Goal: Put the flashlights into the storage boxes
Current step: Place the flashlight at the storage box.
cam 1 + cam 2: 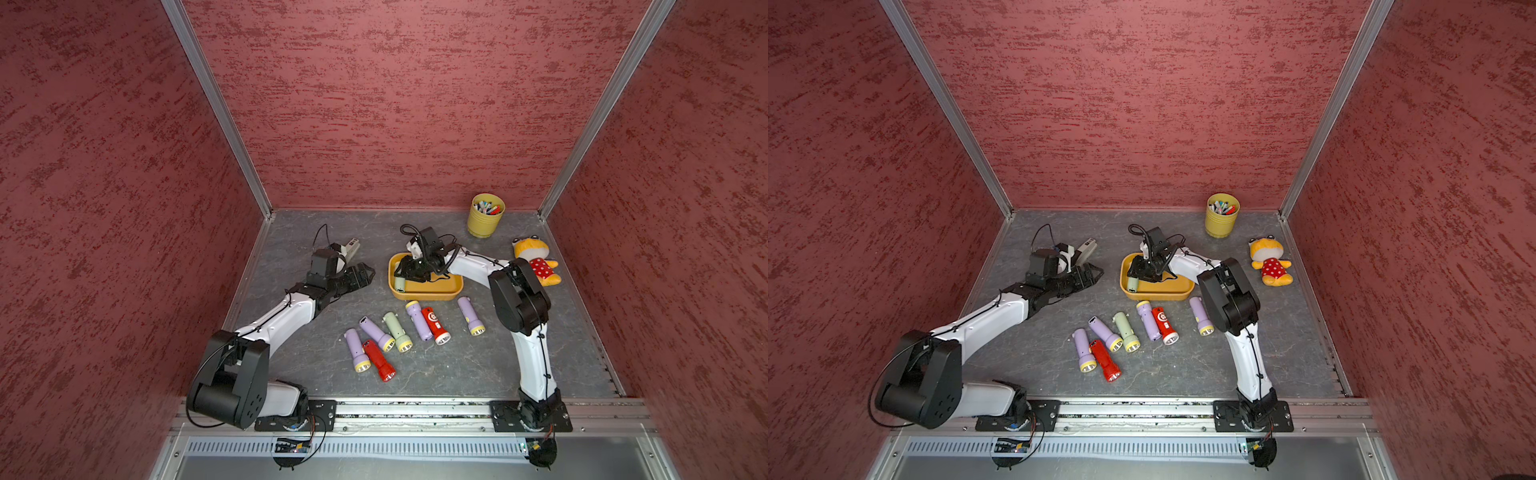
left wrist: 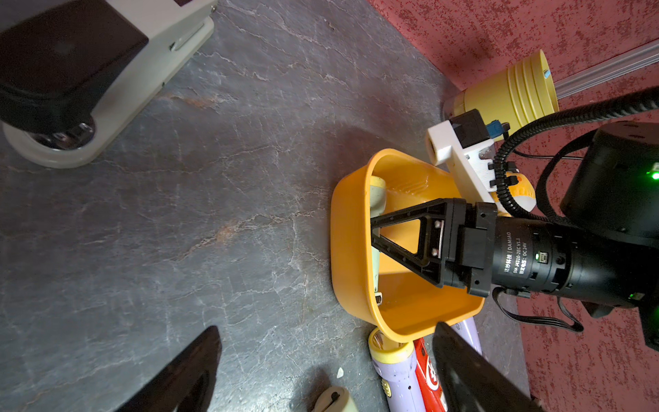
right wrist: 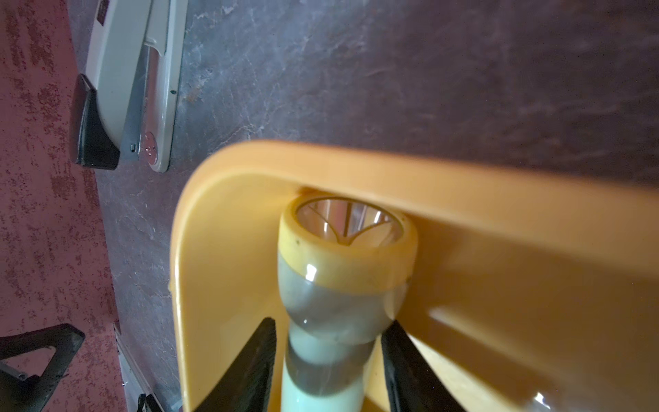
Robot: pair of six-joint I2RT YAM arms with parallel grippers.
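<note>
The orange-yellow storage box [image 1: 440, 291] [image 1: 1169, 290] [image 2: 349, 249] [image 3: 499, 214] sits mid-table. A pale green flashlight [image 1: 400, 284] [image 1: 1133, 284] [image 3: 342, 285] lies inside at its left end, head against the wall. My right gripper [image 1: 405, 274] [image 1: 1138, 272] [image 3: 330, 323] straddles its neck, jaws slightly apart with small gaps on both sides. Several flashlights lie on the table in front: lilac [image 1: 356, 350], red [image 1: 378, 360], lilac, green [image 1: 397, 331], lilac, red with emblem [image 1: 434, 325], lilac [image 1: 470, 316]. My left gripper [image 1: 368, 274] [image 2: 327, 330] hovers open and empty, left of the box.
A grey-white stapler [image 1: 351, 247] [image 2: 107, 89] lies behind the left wrist. A yellow cup of pens [image 1: 485, 215] stands at the back right, with a plush toy [image 1: 536, 261] beside the right arm. Red walls close in three sides.
</note>
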